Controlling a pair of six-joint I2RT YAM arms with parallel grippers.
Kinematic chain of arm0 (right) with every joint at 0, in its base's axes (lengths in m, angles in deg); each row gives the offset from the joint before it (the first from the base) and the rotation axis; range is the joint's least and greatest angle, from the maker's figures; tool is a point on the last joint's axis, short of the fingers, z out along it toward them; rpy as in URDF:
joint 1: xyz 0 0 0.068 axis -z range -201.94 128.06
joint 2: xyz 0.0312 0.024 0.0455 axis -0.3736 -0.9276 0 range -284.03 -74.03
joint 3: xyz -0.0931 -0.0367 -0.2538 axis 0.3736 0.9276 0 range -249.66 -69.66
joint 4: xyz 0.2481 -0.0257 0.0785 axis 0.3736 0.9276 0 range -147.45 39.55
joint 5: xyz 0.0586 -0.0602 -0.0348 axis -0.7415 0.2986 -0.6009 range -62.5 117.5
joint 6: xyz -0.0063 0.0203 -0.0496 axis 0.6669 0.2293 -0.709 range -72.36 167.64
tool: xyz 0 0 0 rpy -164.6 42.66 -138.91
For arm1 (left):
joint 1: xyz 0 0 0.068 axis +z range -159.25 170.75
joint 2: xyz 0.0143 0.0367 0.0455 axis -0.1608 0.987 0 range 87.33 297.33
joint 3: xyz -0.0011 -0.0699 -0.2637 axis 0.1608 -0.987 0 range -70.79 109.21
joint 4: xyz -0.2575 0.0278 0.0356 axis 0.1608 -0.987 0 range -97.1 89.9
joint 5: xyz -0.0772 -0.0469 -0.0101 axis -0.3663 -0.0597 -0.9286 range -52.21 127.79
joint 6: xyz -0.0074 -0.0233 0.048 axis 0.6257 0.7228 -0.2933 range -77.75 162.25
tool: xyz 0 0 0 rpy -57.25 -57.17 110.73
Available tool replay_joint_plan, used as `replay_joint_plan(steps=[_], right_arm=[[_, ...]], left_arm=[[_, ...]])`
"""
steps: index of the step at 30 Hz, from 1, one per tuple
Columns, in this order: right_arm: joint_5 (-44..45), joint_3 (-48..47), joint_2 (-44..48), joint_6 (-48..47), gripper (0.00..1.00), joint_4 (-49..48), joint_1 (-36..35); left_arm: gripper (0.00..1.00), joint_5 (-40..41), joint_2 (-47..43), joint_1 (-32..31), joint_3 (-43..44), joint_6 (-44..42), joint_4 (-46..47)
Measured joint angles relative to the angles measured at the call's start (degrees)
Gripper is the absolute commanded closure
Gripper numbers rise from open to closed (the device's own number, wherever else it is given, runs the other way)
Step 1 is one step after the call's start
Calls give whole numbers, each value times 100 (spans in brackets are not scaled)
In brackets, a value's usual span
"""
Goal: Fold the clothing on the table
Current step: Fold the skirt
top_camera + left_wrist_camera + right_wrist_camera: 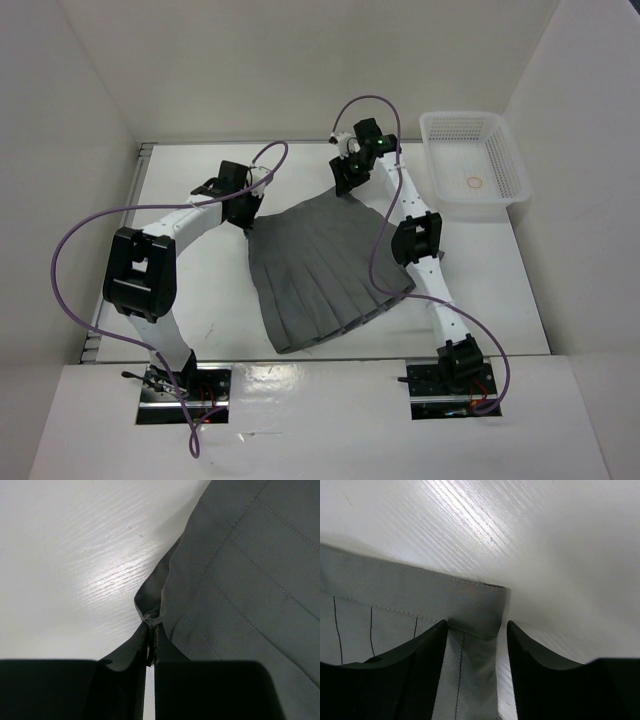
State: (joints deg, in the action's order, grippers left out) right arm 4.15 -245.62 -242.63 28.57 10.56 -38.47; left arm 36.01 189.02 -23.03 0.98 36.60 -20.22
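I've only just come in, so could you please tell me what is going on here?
Two robot arms are working on a grey skirt lying spread on the white table. The left fingers are pinched shut on one waistband corner; the right fingers stand open astride the other corner, not yet gripping. Nothing is folded yet.

White arm links [190,214], blk joints [140,272], purple cables [54,268], green LED [381,143]
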Motion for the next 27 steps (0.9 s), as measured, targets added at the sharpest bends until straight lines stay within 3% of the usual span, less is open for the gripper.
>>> replay_joint_plan(steps=[6,9,13,14,15,22,27], right_arm=[[-15,-94,-68,15,52,-22,-22],[-11,-160,-120,17,61,-39,-59],[-2,-225,-177,72,82,-94,-153],[-4,-240,-186,111,96,-94,-179],[9,-260,-195,142,100,-96,-205],[315,-238,-133,428,100,-96,-271],[824,332,413,732,100,-68,-203]], left_arm=[[100,-2,2,0,0,-11,0],[100,-4,4,0,0,-13,-2],[100,-13,24,0,0,-13,-7],[100,-15,33,0,0,-13,-7],[100,-26,35,0,0,-15,-4],[100,-83,50,11,4,-20,-57],[100,-116,79,11,273,-37,-221]])
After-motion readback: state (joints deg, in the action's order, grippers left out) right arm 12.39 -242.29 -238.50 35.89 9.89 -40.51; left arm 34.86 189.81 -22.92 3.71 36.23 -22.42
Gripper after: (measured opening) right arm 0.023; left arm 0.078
